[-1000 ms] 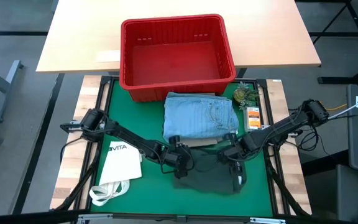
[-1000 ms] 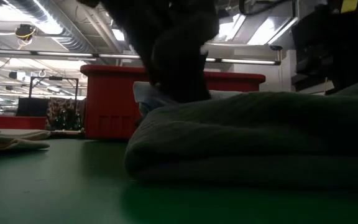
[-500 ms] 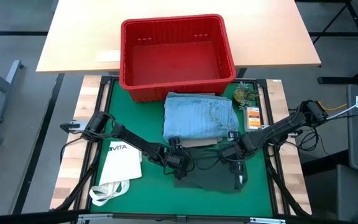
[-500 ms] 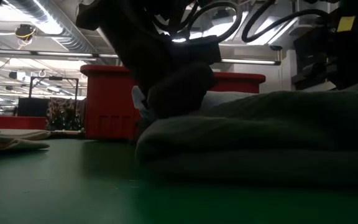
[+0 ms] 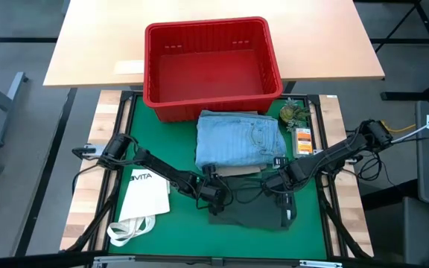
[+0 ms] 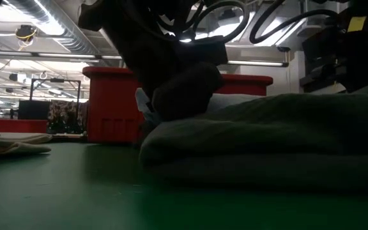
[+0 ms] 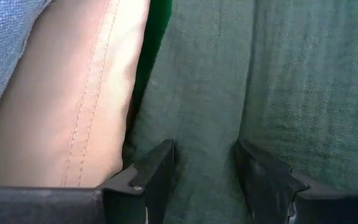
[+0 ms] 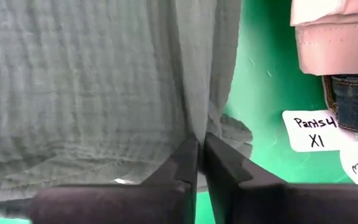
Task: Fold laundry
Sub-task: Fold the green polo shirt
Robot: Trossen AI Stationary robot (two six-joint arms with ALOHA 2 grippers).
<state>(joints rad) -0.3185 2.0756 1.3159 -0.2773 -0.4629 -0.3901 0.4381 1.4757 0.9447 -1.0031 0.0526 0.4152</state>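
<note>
Lower centre: left gripper (image 5: 213, 195), fingers apart astride green-grey cloth (image 5: 248, 211); right gripper (image 5: 284, 199) pinching its fold. White tag (image 8: 314, 130) reads "Pants4 X1"; tote bag (image 5: 144, 195), lower left, "VITA".

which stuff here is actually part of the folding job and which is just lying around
Part of the job:
- dark green-grey garment, with the left gripper and right gripper at its edges
- light blue piece
- beige piece under the blue one

Just lying about:
- red basket
- white tote bag
- paper label reading "Pants"
- small items near the basket
</note>
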